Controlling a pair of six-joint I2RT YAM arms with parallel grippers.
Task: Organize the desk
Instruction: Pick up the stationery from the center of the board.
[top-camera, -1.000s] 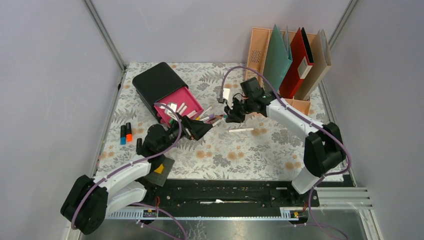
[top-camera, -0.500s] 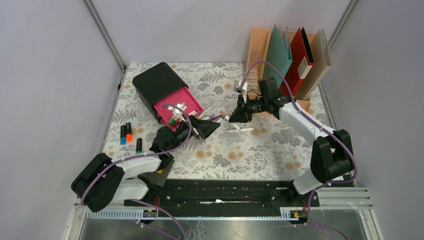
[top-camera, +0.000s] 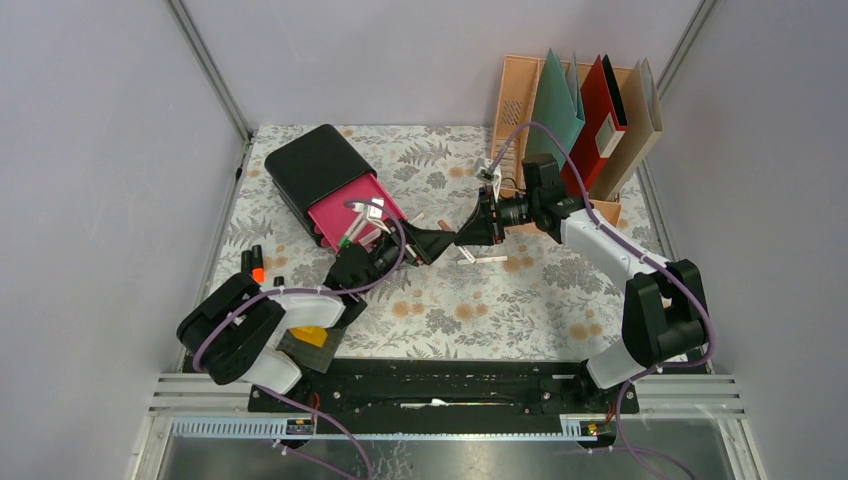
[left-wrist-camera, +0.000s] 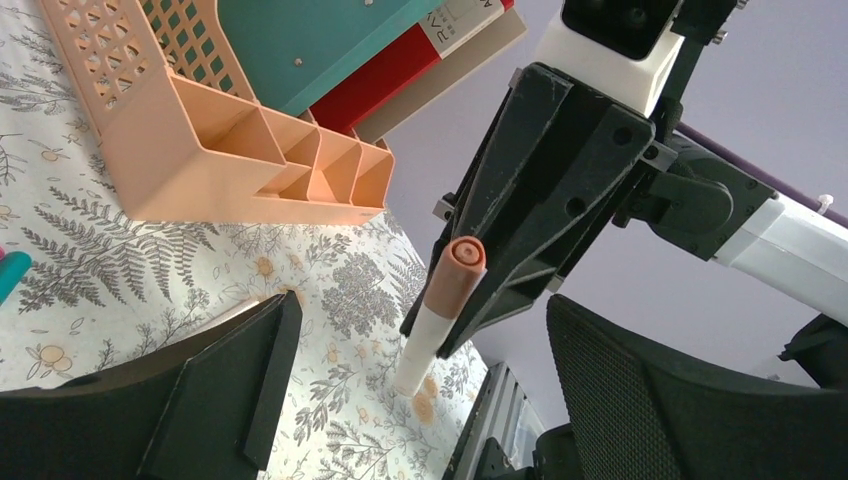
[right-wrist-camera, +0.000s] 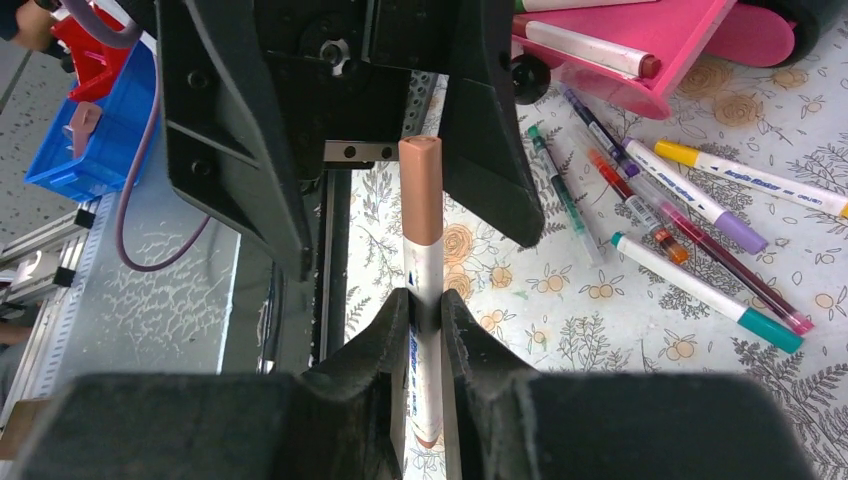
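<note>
The desk is covered in a pale cloth with ferns and flowers. My right gripper is shut on a white marker with a brown cap, held above the desk and pointing at the left arm. The left gripper is open, one finger on either side of the marker's capped end without touching it. From above, the two grippers meet tip to tip mid-desk, the left facing the right.
A black drawer box has its pink drawer pulled out with pens inside. Several loose markers lie by it, and a white one under the grippers. A peach file rack holds folders at the back right. Highlighters lie at the left.
The left arm has reached right and forward, bringing its open jaws around the marker's cap. The right gripper has swung to level the marker toward it.
</note>
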